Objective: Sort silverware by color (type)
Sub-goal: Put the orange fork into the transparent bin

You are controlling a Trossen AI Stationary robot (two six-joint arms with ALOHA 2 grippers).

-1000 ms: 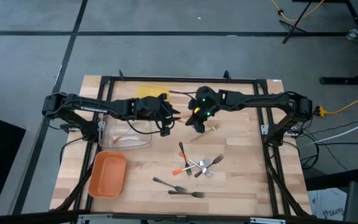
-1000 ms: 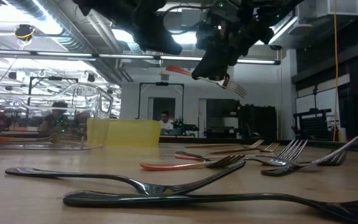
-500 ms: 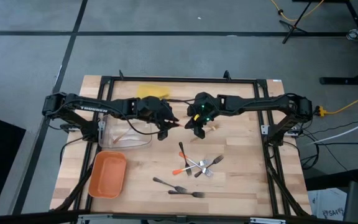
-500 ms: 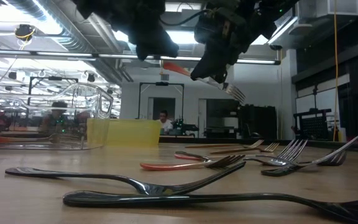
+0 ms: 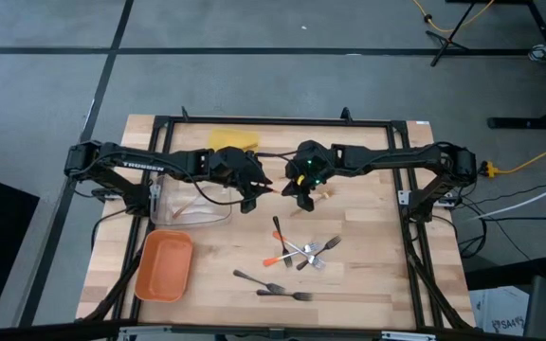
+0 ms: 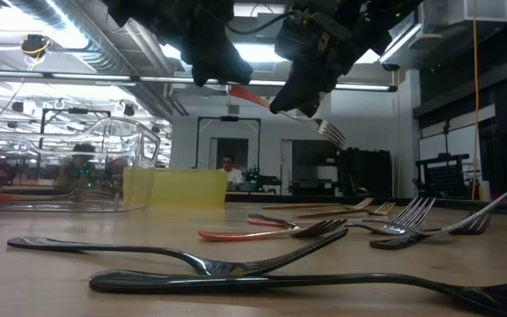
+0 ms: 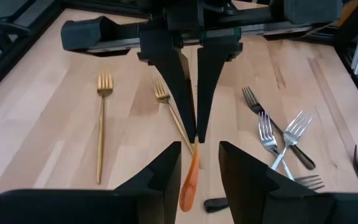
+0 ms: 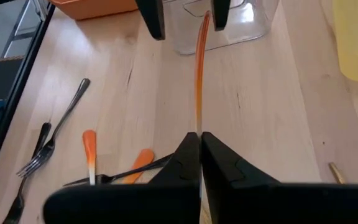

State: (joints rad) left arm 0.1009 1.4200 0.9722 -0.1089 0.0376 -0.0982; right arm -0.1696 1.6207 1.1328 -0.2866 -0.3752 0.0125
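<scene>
My right gripper [image 5: 301, 195] hangs over the table's middle, shut on a silver fork with an orange handle [image 6: 280, 104]. My left gripper [image 7: 199, 167] is open just to its left. Its two fingers stand on either side of the handle's orange tip [image 7: 189, 182]; whether they touch it, I cannot tell. More silver forks with orange tips [image 5: 300, 250] lie crossed in a heap nearer the near edge. Two dark forks [image 5: 275, 286] lie flat in front of them. Two gold-coloured metal forks [image 7: 103, 122] rest on the boards under the grippers. My right gripper pinches the fork between its two fingers partway along the handle [image 8: 197, 127], coming down at a slant from above. The fork is lifted clear and tilted. Its orange end [image 8: 202, 31] points toward my left gripper and its tines [image 6: 331, 132] hang lower on the other side.
A yellow tray [image 5: 231, 140] sits at the far edge and a clear tray [image 5: 193, 206] stands under my left arm. An orange tray [image 5: 164, 267] lies near the left front corner. Bare boards show to the right of the fork heap.
My right gripper has kept the fork in nearly the same place, beside my left gripper. The fork has tipped further, tines lower. Its orange end now stands between my left gripper's fingers. In the last half second nothing has shifted.
</scene>
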